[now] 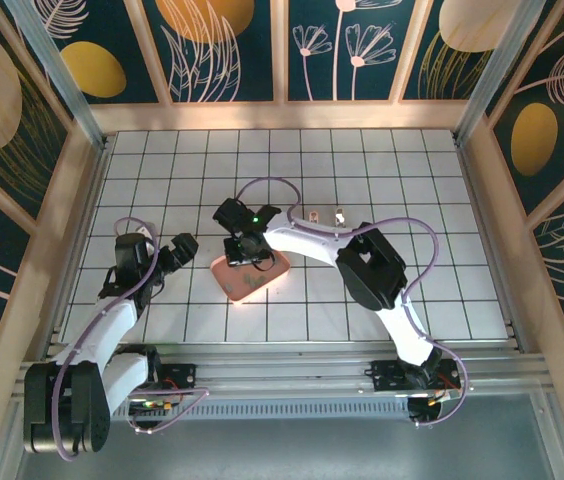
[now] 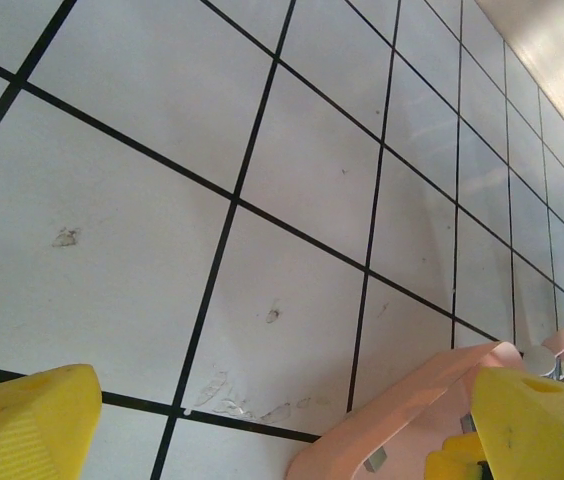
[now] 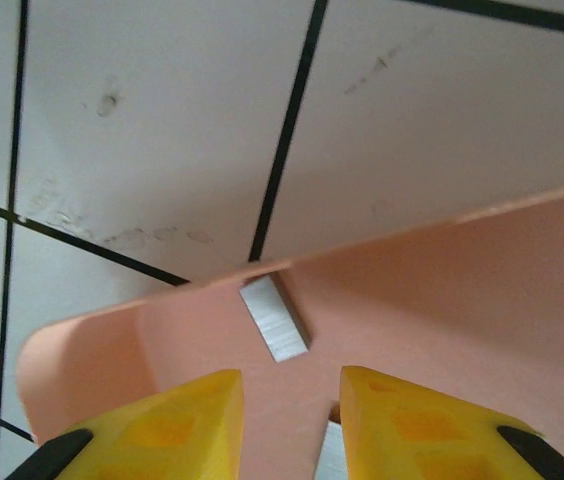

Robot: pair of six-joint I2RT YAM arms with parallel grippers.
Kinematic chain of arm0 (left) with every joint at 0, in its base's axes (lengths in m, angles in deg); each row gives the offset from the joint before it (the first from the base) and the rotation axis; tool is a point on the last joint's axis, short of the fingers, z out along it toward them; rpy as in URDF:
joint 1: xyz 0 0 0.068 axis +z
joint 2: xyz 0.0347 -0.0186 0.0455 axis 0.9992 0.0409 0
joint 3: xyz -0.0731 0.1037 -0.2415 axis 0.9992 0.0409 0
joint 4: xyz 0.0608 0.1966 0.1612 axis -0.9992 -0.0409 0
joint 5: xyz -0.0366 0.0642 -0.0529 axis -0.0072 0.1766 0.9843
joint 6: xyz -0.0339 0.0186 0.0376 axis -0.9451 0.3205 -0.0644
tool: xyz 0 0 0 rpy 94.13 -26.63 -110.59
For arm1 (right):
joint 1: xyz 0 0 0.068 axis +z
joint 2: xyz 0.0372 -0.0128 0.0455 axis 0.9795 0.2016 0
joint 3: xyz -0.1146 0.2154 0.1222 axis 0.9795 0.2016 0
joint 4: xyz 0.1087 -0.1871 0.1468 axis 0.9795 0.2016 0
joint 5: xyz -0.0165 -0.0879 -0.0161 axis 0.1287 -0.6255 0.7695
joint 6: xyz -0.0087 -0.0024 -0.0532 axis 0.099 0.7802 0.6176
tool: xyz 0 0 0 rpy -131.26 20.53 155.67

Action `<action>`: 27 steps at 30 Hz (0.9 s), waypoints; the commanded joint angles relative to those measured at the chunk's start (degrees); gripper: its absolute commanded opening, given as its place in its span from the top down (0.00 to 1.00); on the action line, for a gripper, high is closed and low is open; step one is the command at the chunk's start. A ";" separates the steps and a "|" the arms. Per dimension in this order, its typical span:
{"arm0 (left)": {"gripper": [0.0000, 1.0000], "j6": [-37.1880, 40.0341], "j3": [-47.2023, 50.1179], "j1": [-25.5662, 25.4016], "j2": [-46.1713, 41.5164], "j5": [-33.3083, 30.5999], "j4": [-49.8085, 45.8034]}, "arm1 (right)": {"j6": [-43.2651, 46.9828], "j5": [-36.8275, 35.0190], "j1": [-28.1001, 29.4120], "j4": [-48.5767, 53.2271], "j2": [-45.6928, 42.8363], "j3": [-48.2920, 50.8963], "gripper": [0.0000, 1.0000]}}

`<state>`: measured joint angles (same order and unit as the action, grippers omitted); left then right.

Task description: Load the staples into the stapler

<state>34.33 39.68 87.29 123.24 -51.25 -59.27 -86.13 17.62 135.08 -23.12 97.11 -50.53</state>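
Observation:
In the right wrist view a short grey strip of staples (image 3: pixel 274 318) lies on the floor of the pink tray (image 3: pixel 462 300), close to its rim. A second strip (image 3: pixel 330 452) shows beside my right finger. My right gripper (image 3: pixel 292 405) hovers low over the tray, narrowly open, with tray floor and a staple strip showing between the yellow fingertips. From above, that gripper (image 1: pixel 245 253) is over the tray (image 1: pixel 262 285). My left gripper (image 1: pixel 178 249) stands wide open just left of the tray, holding nothing. Two tiny whitish pieces, one (image 1: pixel 315 214) and another (image 1: pixel 340 214), lie behind the tray; one looks like the stapler.
The left wrist view has the left gripper (image 2: pixel 282 415) above bare white tiles, with the tray corner (image 2: pixel 412 400) and one staple strip (image 2: pixel 377 460) by its right finger. Wooden walls ring the tiled floor. The right arm's purple cable (image 1: pixel 402 225) loops over the tiles.

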 commanded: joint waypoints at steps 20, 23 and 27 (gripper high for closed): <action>0.05 1.39 0.33 0.37 1.32 1.87 -0.36 | -4.84 1.23 1.51 4.90 3.53 -0.26 0.70; 0.05 1.56 0.30 0.36 1.30 1.93 -0.46 | -5.10 1.11 1.75 5.77 3.68 -0.44 0.71; 0.05 1.74 0.52 0.37 1.15 1.97 -0.37 | -5.60 -0.38 2.13 7.45 3.65 -0.88 0.69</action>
<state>35.00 39.68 87.34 124.36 -50.44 -59.27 -90.15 18.67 136.43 -19.31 99.37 -50.22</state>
